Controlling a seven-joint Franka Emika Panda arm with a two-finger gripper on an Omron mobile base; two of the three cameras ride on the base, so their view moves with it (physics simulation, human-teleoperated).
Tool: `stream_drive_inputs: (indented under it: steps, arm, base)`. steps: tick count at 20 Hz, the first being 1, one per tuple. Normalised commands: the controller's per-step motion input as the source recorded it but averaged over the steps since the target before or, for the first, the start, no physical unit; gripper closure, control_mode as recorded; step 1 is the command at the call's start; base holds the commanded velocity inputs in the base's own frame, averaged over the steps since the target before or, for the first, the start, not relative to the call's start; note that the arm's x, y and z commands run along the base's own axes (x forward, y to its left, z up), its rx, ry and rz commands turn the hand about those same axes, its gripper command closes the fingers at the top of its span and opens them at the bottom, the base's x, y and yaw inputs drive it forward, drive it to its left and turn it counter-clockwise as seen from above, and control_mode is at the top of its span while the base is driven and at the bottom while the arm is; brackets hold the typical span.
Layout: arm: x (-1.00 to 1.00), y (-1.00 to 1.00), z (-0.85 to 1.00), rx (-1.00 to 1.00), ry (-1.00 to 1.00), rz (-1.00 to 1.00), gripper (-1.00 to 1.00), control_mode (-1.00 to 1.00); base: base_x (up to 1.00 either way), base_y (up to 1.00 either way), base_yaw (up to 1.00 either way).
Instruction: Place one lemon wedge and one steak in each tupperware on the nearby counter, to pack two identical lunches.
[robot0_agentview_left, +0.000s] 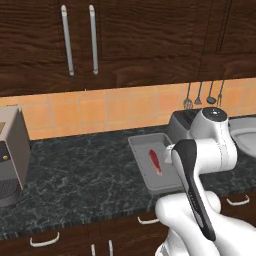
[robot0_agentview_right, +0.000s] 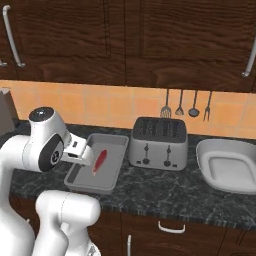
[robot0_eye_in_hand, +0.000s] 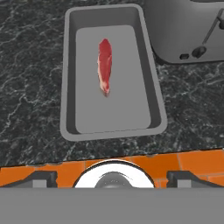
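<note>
No readable writing anywhere; one steak (robot0_eye_in_hand: 105, 65) lay in the grey tray (robot0_eye_in_hand: 151, 92) on the worktop (robot0_eye_in_hand: 30, 65); fingers (robot0_eye_in_hand: 43, 178) spread wide, empty.

We see a silver four-slot toaster (robot0_agentview_right: 159, 143) against the orange tiled backsplash (robot0_agentview_right: 100, 107), utensils (robot0_agentview_right: 185, 106) hanging on the wall above it, dark wood cabinets (robot0_agentview_right: 150, 40) overhead, and a grey appliance (robot0_agentview_left: 11, 155) at far left.

Steak (robot0_agentview_right: 99, 162) lying in the tray (robot0_agentview_right: 116, 141) on the counter (robot0_agentview_right: 165, 187), toaster (robot0_agentview_right: 159, 143) just right of it, tub (robot0_agentview_right: 231, 184) further right, utensils (robot0_agentview_right: 185, 105) hanging behind.
</note>
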Motion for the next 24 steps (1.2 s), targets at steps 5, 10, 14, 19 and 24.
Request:
stream_drive_inputs:
  steps: [5, 10, 14, 19, 24]
  arm:
    - [0.0, 0.0, 0.0, 0.0, 0.0, 0.0, -1.0, 1.0]
    - [0.0, 0.0, 0.0, 0.0, 0.0, 0.0, -1.0, 1.0]
    - [0.0, 0.0, 0.0, 0.0, 0.0, 0.0, -1.0, 1.0]
    - [0.0, 0.0, 0.0, 0.0, 0.0, 0.0, -1.0, 1.0]
    - [0.0, 0.0, 0.0, 0.0, 0.0, 0.0, -1.0, 1.0]
  base:
    - [-0.83, -0.06, -0.17]
    - [-0.73, -0.58, -0.41]
    - [-0.07, -0.97, -0.49]
    - [-0.1, -1.0, -0.23]
    - [-0.42, -1.0, 0.27]
